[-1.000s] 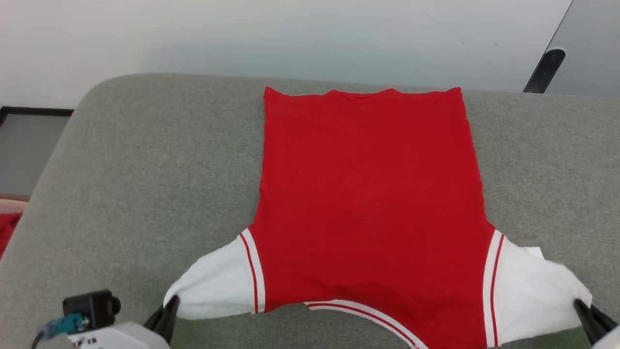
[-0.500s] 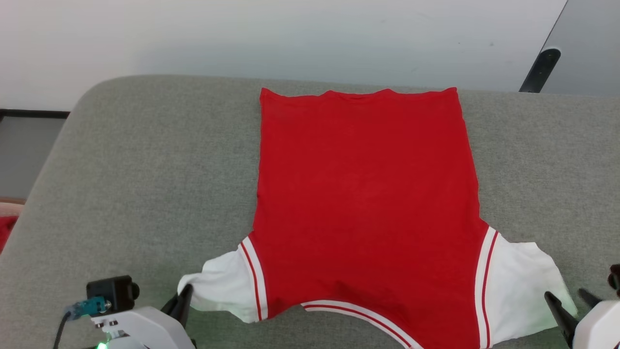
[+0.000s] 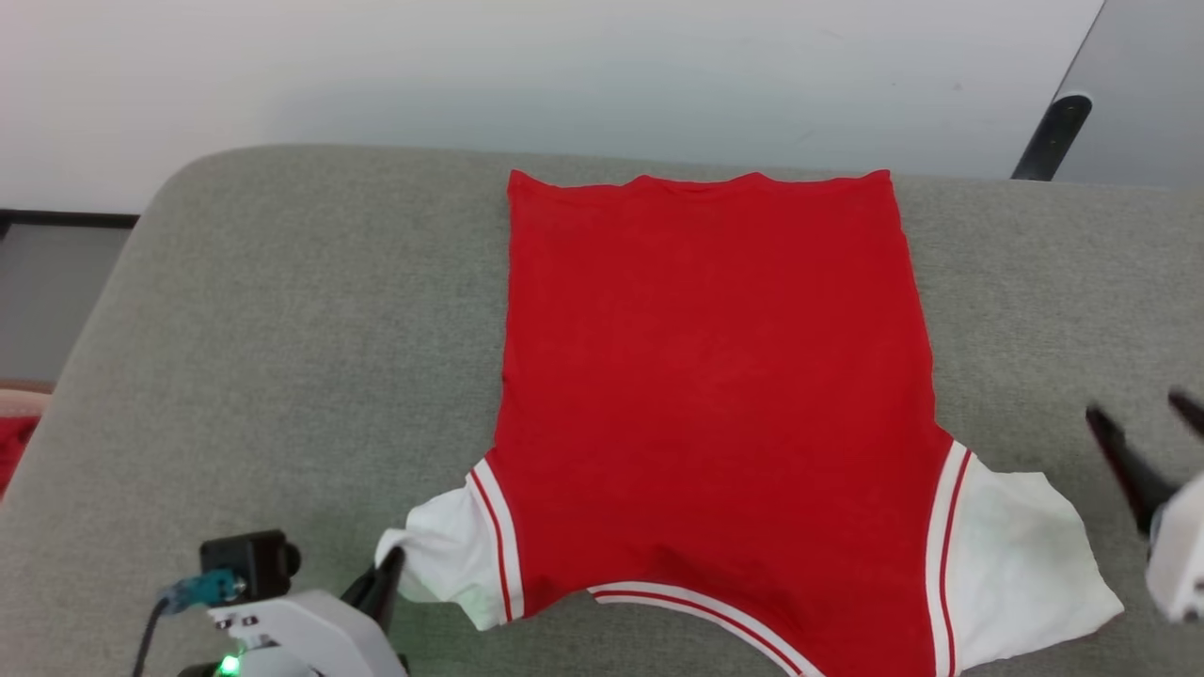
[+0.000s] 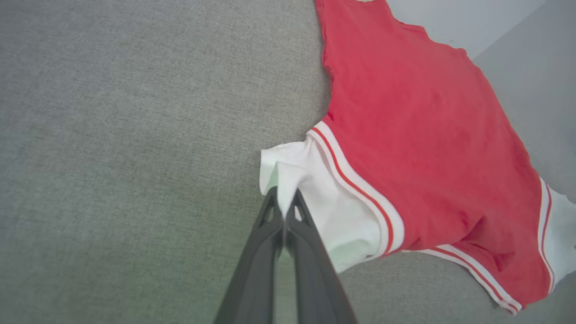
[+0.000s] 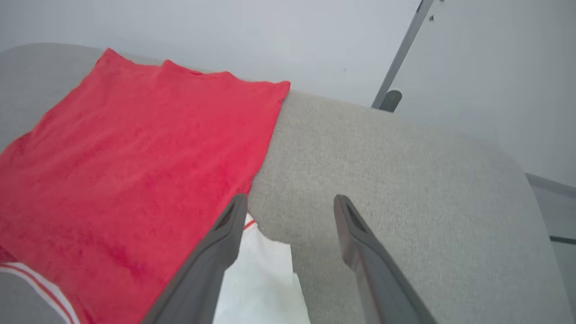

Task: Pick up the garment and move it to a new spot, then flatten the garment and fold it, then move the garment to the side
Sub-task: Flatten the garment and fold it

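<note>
The garment (image 3: 715, 376), a bright red shirt with white sleeves and striped trim, lies spread flat on a grey cushion (image 3: 282, 329), hem toward the wall. My left gripper (image 3: 388, 569) is shut on the tip of the left white sleeve (image 4: 288, 175), which bunches toward the body. At the right edge of the head view my right gripper (image 3: 1143, 423) hangs open above the cushion, up and right of the right white sleeve (image 3: 1021, 555), with nothing between its fingers. In the right wrist view the right gripper (image 5: 290, 201) stands over bare cushion beside the garment (image 5: 135, 166).
A pale wall (image 3: 564, 66) runs behind the cushion. A dark post (image 3: 1052, 136) leans at the far right. At the left edge sit a dark-framed panel (image 3: 47, 282) and a bit of red cloth (image 3: 11, 447) below the cushion's rounded corner.
My right gripper opened, let go of the right sleeve and rose away from it. My left gripper moved right, pushing the left sleeve in toward the body.
</note>
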Available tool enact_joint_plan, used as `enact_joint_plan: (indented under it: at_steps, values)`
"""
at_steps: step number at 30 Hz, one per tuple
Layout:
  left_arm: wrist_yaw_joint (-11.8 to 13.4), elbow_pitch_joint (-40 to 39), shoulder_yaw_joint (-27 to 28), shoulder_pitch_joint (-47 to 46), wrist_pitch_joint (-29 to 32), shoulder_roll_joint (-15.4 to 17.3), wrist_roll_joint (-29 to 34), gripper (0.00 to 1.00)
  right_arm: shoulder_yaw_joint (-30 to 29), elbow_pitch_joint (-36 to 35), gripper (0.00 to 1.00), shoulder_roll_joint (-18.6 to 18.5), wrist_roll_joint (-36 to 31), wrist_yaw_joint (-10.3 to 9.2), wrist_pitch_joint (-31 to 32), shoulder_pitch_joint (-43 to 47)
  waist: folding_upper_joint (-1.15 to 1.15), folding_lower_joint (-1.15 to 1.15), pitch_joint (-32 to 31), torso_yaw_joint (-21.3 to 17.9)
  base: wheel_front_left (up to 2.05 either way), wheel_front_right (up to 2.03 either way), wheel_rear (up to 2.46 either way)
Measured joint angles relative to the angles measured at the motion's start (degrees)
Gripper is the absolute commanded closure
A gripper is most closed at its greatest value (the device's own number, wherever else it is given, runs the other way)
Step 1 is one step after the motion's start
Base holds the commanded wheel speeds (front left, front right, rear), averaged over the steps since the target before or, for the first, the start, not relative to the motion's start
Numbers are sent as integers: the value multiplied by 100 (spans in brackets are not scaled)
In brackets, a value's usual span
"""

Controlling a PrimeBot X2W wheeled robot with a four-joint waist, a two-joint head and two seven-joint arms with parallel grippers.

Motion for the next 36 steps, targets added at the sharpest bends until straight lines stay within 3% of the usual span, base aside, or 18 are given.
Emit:
enact_joint_plan:
  at_steps: [6, 20, 28, 36]
  values:
    - [-113, 78, -189, -269, 96, -146, 80, 100, 304, 517, 0, -115, -38, 0, -74, -1137, 0, 0, 58, 171, 0, 0, 0]
    - [-688, 560, -656, -1307, 183, -860, 335, 100, 653, 2956, 0, -860, -235, 0, -555, -3716, 0, 0, 630, 1007, 0, 0, 0]
    - [-1085, 978, -854, -1781, 81, -1273, 408, 100, 957, 4640, 0, -1216, -330, 0, -252, -4909, 0, 0, 1206, 1453, 0, 0, 0]
    - [-1397, 1318, -1020, -2157, 11, -1644, 454, 100, 479, 6061, 0, -1196, -655, 1, 364, -5824, 0, 0, 1753, 1877, 0, 0, 0]
